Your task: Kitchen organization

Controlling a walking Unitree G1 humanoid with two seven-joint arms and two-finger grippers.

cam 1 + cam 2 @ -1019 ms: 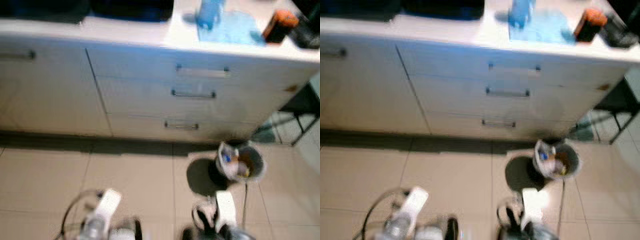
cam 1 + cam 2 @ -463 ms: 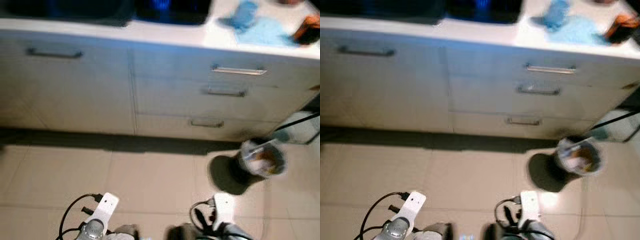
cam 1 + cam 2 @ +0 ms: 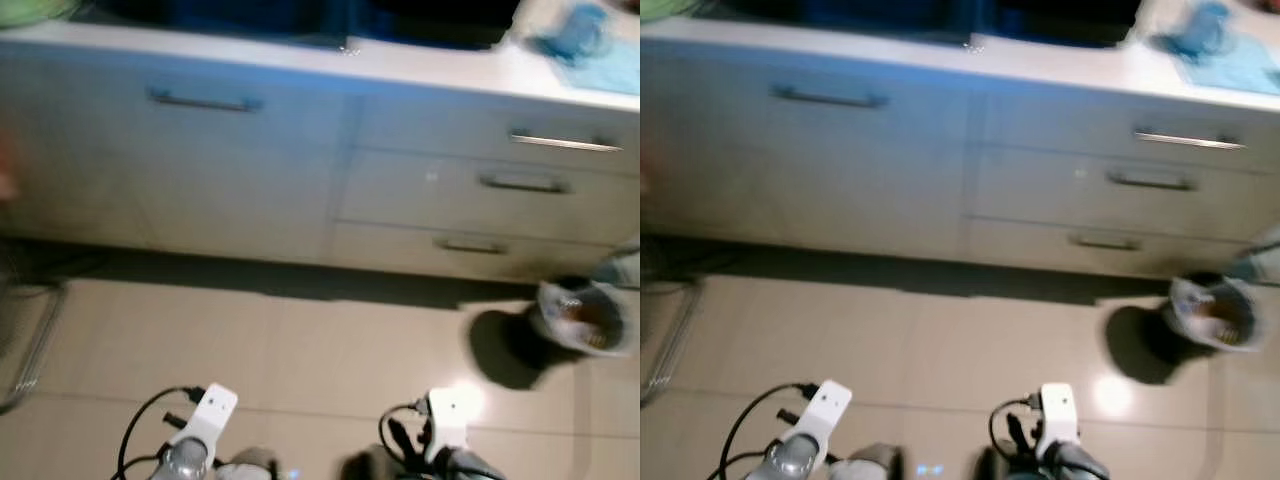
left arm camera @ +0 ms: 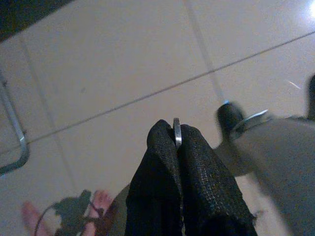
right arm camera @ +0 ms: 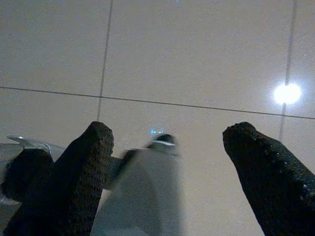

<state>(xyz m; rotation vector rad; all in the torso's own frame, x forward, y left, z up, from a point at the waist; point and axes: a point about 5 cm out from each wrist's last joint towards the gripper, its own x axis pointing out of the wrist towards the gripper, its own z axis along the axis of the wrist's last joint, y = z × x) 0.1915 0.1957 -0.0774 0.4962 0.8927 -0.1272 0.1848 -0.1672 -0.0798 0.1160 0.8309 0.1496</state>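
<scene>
My left gripper (image 4: 176, 133) is shut on a thin silver metal piece whose edge pokes out between the black fingertips (image 4: 162, 147); what the piece is I cannot tell. It hangs low over the beige floor tiles. My right gripper (image 5: 170, 135) is open, wide apart, with nothing but floor between its fingers (image 5: 91, 147). Both arms show at the bottom of the eye views, the left arm (image 3: 205, 430) and the right arm (image 3: 447, 420). A white counter (image 3: 420, 65) with drawers (image 3: 520, 185) stands ahead, with a blue cloth (image 3: 590, 45) on it at the right.
A small bin (image 3: 585, 318) with rubbish stands on the floor at the right, by the drawers. A metal frame (image 3: 30, 340) sits at the left edge. A dark recess (image 3: 250, 15) lies in the counter top. The eye views are blurred.
The camera has swung to the left: cabinets, blue cloth and bin have slid to the right of the picture, and the metal frame has come in. Both arms hang as before.
</scene>
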